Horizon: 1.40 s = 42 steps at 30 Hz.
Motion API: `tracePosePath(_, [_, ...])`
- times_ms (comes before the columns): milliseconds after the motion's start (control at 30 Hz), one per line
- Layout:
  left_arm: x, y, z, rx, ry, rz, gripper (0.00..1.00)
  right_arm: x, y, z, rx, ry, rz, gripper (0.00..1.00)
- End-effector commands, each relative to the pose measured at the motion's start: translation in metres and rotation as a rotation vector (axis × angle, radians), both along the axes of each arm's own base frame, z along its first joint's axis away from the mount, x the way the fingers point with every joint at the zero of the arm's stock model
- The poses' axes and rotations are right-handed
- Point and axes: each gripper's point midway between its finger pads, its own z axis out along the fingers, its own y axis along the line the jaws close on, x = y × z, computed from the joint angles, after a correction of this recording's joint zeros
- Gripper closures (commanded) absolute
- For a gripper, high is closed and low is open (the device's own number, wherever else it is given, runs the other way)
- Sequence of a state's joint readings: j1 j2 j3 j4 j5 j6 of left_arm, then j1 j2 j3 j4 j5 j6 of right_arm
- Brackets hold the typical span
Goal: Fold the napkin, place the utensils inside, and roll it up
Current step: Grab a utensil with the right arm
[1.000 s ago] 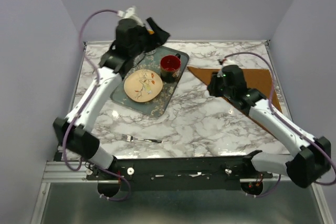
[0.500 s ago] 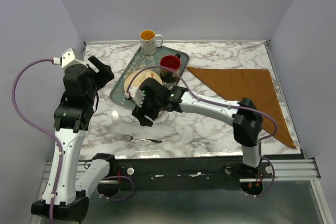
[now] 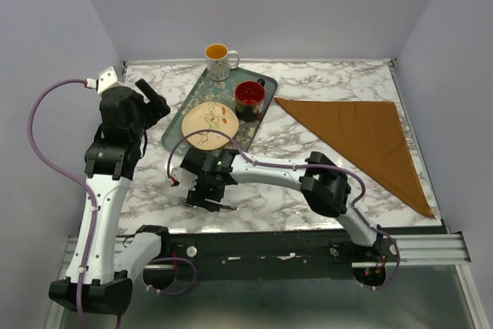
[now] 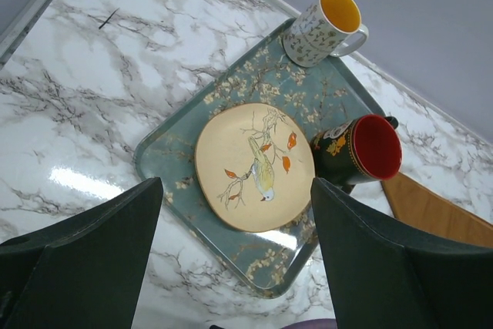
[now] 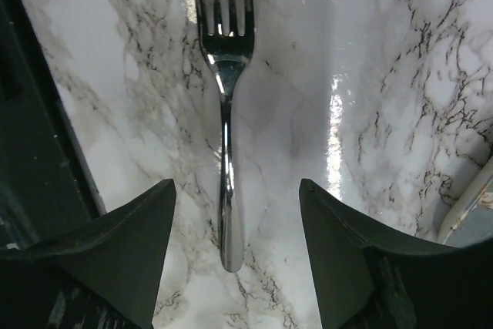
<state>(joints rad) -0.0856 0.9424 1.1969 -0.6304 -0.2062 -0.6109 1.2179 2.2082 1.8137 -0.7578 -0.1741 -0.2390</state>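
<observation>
- Left hand point(image 3: 156, 102) hangs in the air off the left side of the dark green tray point(image 3: 248, 133); it is released, fingers point(image 4: 92, 252) spread wide with nothing between them, and its wrist view looks down on the tray
- Fork point(image 5: 226, 113) lies flat on the marble desk point(image 3: 300, 109) just in front of the tray's near corner, tines to the left in the top view
- Right hand point(image 5: 235, 186) is over the fork, also in front of the tray's near corner; it is released, one finger on each side of the handle, bare desk showing between each finger and the metal
- On the tray: a cream plate point(image 3: 209, 126) with a bird painted on it in the middle, a dark mug with a red inside point(image 3: 249, 96) touching the plate's far right edge, and a white flowered mug with a yellow inside point(image 3: 219, 59) at the tray's far corner
- Napkin point(image 3: 362, 132) lies flat on the desk to the right of the tray and apart from it, a rust-brown triangle with its long point towards the near right
</observation>
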Motion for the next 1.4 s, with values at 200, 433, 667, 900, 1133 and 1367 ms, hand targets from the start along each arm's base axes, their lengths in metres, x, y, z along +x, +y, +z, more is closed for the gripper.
tracePosePath(200, [-0.006,0.003,0.015,0.023,-0.038,-0.006,0.13,0.007,0.013,-0.014,-0.047,-0.036,-0.005,0.36])
tracePosePath(433, [-0.006,0.003,0.013,0.022,-0.036,-0.009,0.13,-0.007,0.006,-0.031,-0.085,-0.028,-0.003,0.46])
tracePosePath(667, [-0.006,0.003,0.009,0.015,-0.026,-0.006,0.13,0.006,0.0,-0.045,-0.136,-0.121,-0.078,0.64])
tracePosePath(900, [-0.001,0.01,0.022,0.042,-0.042,0.024,0.13,0.033,-0.013,0.004,-0.061,-0.269,-0.176,0.99])
tracePosePath(1133, [0.018,0.007,0.028,0.042,-0.033,0.011,0.13,0.057,-0.102,0.107,0.119,-0.307,-0.275,0.99])
tracePosePath(1367, [0.041,-0.039,-0.013,-0.038,0.061,-0.153,0.13,0.137,-0.271,0.103,-0.02,-0.511,-0.458,0.99])
